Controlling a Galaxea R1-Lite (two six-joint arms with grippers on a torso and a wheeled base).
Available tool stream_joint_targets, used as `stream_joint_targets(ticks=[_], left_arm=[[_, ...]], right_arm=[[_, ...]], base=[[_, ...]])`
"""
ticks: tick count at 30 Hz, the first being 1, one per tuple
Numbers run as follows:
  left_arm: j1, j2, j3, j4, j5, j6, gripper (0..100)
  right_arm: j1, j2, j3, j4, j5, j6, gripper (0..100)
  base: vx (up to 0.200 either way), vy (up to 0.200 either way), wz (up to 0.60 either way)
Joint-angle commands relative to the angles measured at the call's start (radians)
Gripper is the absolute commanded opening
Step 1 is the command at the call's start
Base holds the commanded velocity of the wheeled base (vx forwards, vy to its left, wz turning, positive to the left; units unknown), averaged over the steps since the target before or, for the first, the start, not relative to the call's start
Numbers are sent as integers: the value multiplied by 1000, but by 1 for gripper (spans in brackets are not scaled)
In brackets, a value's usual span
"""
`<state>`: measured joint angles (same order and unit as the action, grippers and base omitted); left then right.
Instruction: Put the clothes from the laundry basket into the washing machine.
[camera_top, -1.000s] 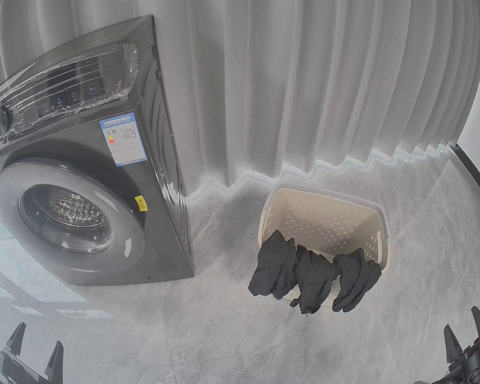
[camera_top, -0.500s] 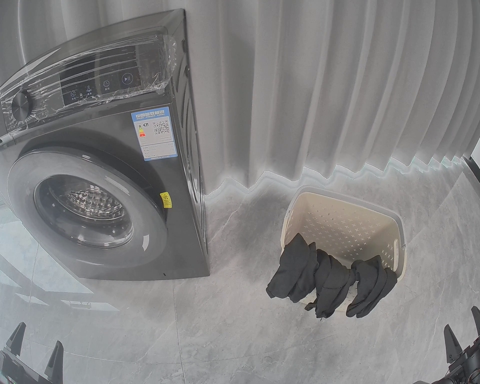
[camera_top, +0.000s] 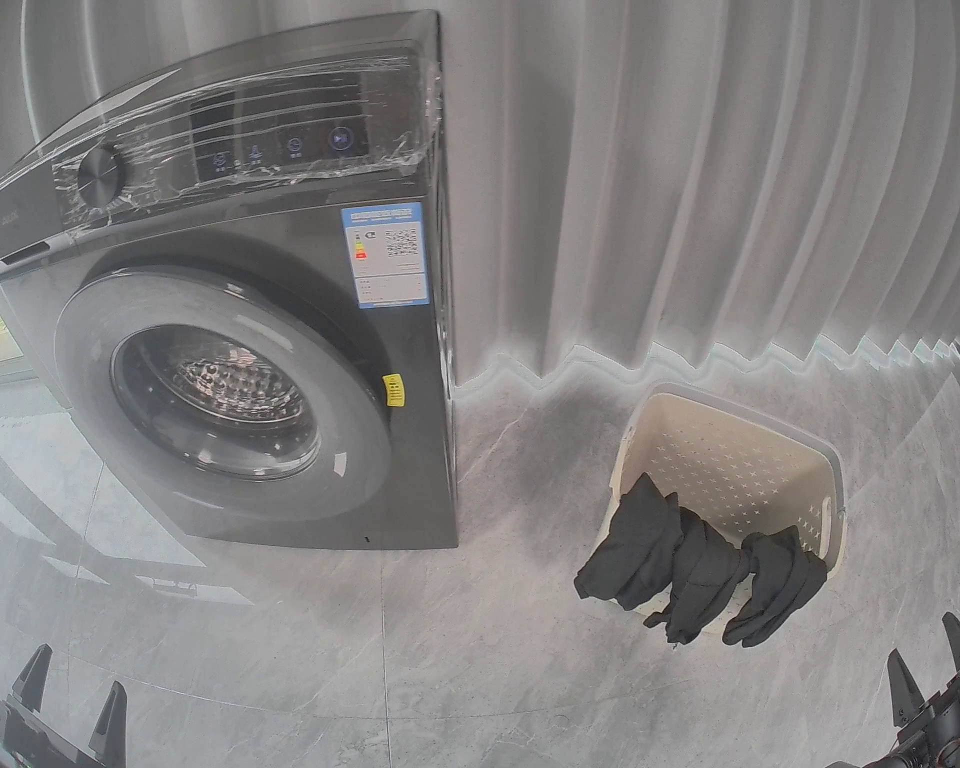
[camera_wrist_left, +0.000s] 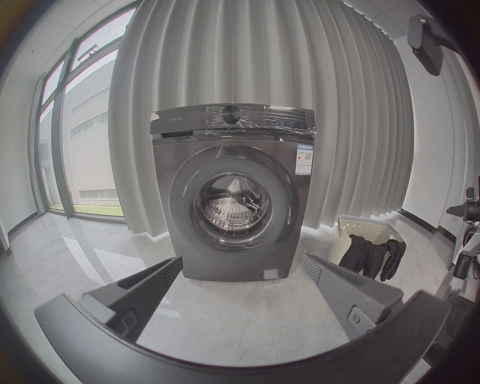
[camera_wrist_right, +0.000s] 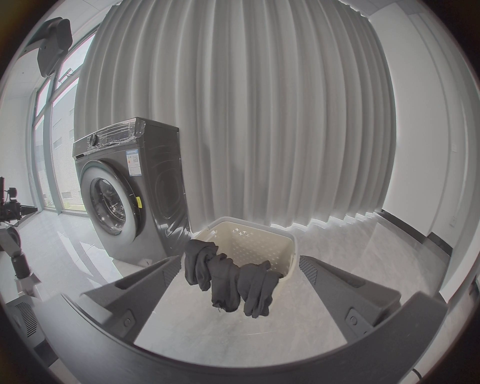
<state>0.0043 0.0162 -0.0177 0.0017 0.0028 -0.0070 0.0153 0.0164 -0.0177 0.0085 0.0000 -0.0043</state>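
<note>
A dark grey washing machine (camera_top: 250, 330) stands on the floor at the left, and its round glass door (camera_top: 215, 400) looks shut. To its right sits a cream laundry basket (camera_top: 740, 410) with dark clothes (camera_top: 700, 565) draped over its near rim. My left gripper (camera_top: 72, 690) is low at the near left, open and empty. From the left wrist view the left gripper (camera_wrist_left: 240, 265) faces the washing machine (camera_wrist_left: 232, 190). My right gripper (camera_top: 925, 655) is low at the near right, open and empty. From the right wrist view the right gripper (camera_wrist_right: 239, 267) faces the basket (camera_wrist_right: 250, 235) and clothes (camera_wrist_right: 227, 280).
White pleated curtains (camera_top: 700, 170) hang behind the machine and basket. Grey tiled floor (camera_top: 480, 660) lies open between me and both. Tall windows (camera_wrist_left: 75, 140) stand to the left of the machine.
The whole head picture has shifted rightward, so the camera has turned left. The machine and basket keep their places on the floor. Both grippers stay open.
</note>
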Motion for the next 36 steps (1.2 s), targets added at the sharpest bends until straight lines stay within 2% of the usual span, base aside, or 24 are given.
stream_joint_targets(ticks=[1,27,33,36], left_arm=[[0,-13,18,0,0,-1,100],[0,-13,18,0,0,-1,100],[0,-13,18,-2,0,-10,100],[0,-13,18,-2,0,-10,100]], right_arm=[[0,-10,13,-1,0,0,100],[0,-10,13,-1,0,0,100],[0,-10,13,-1,0,0,100],[0,-10,13,-1,0,0,100]], base=[[0,0,0],[0,0,0],[0,0,0],[0,200,0]])
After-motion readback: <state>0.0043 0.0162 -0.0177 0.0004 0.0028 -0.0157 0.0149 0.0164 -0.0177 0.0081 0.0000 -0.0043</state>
